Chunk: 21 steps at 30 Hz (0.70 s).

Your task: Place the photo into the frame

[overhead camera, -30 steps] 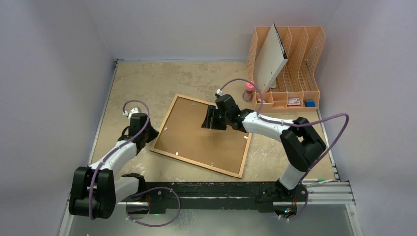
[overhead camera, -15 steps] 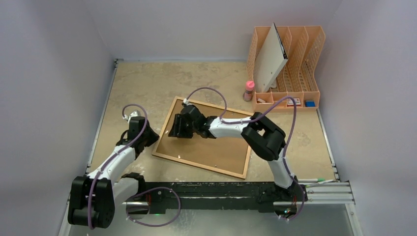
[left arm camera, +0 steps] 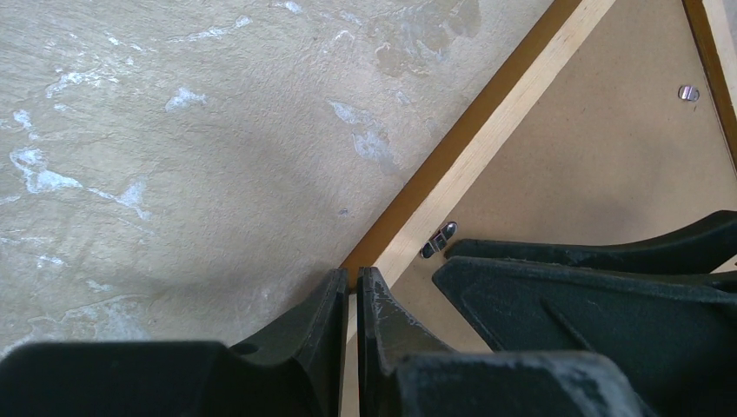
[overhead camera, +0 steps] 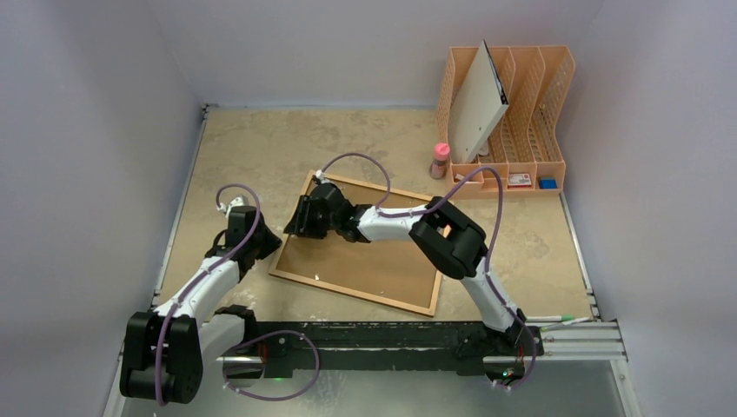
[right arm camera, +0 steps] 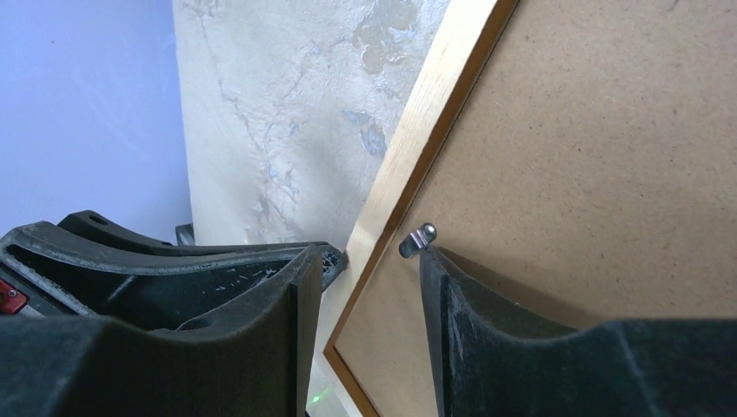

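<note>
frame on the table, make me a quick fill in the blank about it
The frame lies with its ___ facing up.
The right gripper hangs ___ over the frame's edge.
The left gripper is ___ at that edge.
The pink bottle stands beside the ___ file rack.
Missing: back, open, shut, orange.

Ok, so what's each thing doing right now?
Frame: lying flat, back up.
Left hand: shut, tips at the frame's edge.
Right hand: open, by a metal clip.
Pink bottle: standing upright.
White panel: leaning in the orange rack.
</note>
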### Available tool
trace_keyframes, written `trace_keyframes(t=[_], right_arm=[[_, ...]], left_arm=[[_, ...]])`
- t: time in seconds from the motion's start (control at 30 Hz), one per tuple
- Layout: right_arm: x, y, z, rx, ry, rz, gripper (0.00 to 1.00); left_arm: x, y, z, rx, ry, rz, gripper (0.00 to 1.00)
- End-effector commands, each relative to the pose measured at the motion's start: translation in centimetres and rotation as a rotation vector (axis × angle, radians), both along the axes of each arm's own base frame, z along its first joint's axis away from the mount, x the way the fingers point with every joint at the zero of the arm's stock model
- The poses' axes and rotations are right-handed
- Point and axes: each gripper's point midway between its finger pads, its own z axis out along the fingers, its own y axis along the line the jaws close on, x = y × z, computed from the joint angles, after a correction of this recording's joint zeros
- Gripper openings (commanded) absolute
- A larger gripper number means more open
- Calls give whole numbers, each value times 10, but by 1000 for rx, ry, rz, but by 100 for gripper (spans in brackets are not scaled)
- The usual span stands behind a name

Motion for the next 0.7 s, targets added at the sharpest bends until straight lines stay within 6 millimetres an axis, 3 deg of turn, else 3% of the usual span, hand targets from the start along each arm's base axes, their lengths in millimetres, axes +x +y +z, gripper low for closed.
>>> trace_keyframes(t=[0.0, 0.47, 0.67], right_arm=[[3, 5, -3, 10, 9, -5, 48], [-1, 4, -33, 13, 39, -29, 45], [1, 4, -19, 32, 12, -30, 45]], left_arm=[[-19, -5, -13, -20, 78, -22, 11], [-22, -9, -13, -42, 82, -33, 11], [-21, -9, -11, -43, 77, -32, 11]])
